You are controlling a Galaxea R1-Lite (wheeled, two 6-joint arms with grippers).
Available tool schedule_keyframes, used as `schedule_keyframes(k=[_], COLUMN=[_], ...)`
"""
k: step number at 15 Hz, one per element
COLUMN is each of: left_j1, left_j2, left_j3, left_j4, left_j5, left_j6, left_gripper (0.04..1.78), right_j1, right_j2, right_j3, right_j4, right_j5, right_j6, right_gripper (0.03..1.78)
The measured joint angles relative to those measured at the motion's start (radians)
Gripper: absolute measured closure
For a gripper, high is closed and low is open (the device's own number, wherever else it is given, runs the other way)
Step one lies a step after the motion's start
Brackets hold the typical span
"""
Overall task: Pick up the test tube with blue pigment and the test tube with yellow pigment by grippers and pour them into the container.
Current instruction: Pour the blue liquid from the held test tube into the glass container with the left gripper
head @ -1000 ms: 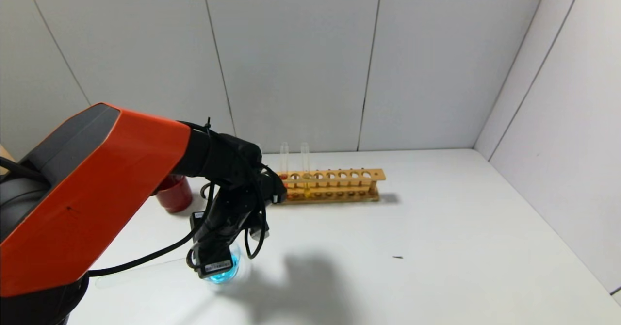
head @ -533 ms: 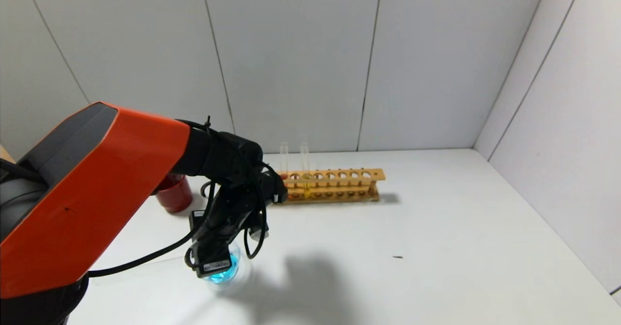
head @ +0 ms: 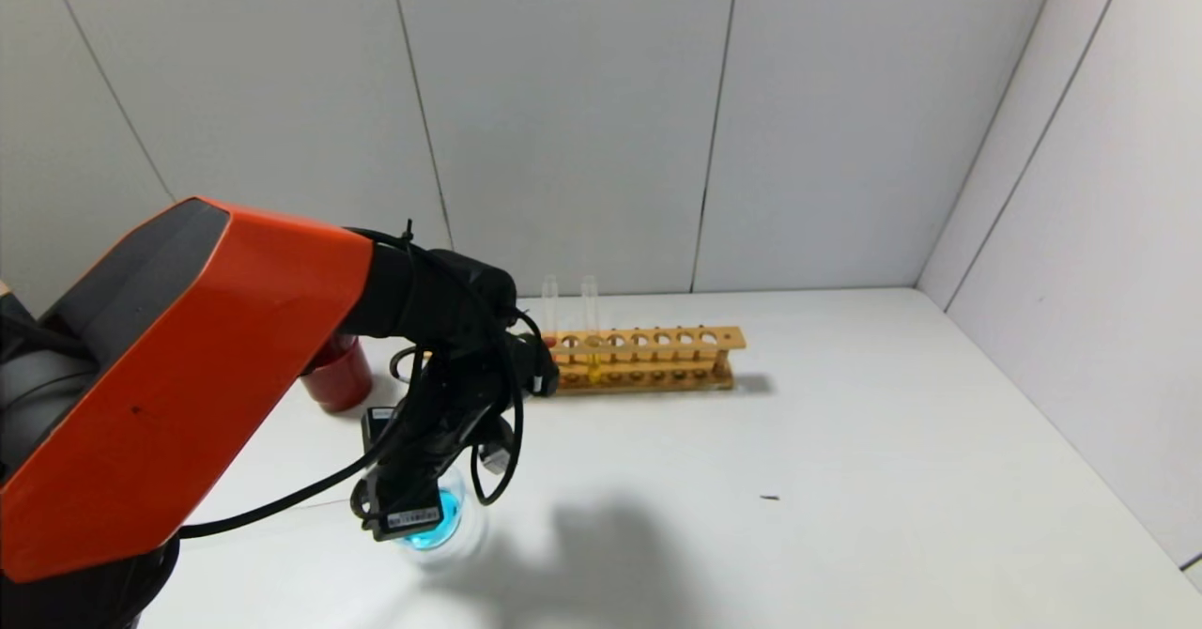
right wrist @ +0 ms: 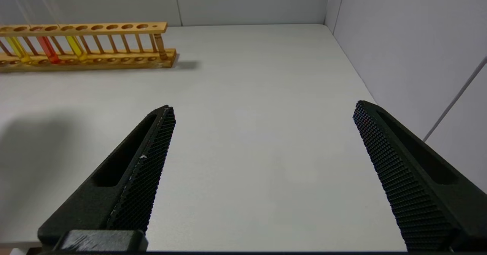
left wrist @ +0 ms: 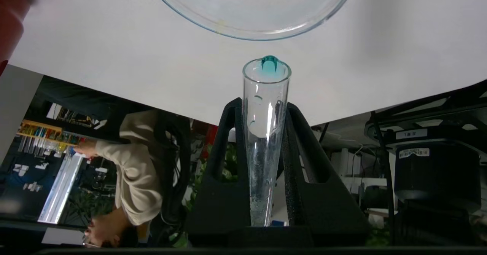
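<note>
only the left wrist view shows the left gripper (left wrist: 266, 133) clamped on the test tube with blue pigment (left wrist: 265, 133), nearly drained, mouth just short of the container (left wrist: 251, 32). the head view shows blue in that container (head: 441, 526) at 7 o'clock. the right gripper (right wrist: 262, 141) gapes, holding nothing. the rack (right wrist: 87, 45) holds three tubes: two yellow, one red. white table (head: 845, 479), grey panel walls.

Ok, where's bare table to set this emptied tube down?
Bare table lies right of the glass bowl, before the wooden rack out to the side wall. Crowded: the near left, with the left gripper, tube, bowl and red cup.
</note>
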Motion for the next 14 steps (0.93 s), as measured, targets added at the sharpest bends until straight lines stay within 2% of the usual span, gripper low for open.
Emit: schedule_keyframes(k=[9,14], left_j1=[-0.006,-0.007], left_j2=[0.023,0.037], left_j3=[-0.066,-0.088], left_j4=[0.180,0.182], left_j5=[0.011,0.029], left_j6=[-0.007,-0.008], left_gripper=[1.52,1.52], right_j1=[0.000,0.000], right_j2=[0.000,0.000], right_j3=[0.000,0.000], right_j4=[0.000,0.000], right_j5=[0.000,0.000], right_j6=[0.000,0.000], right_gripper=[0.10,0.10])
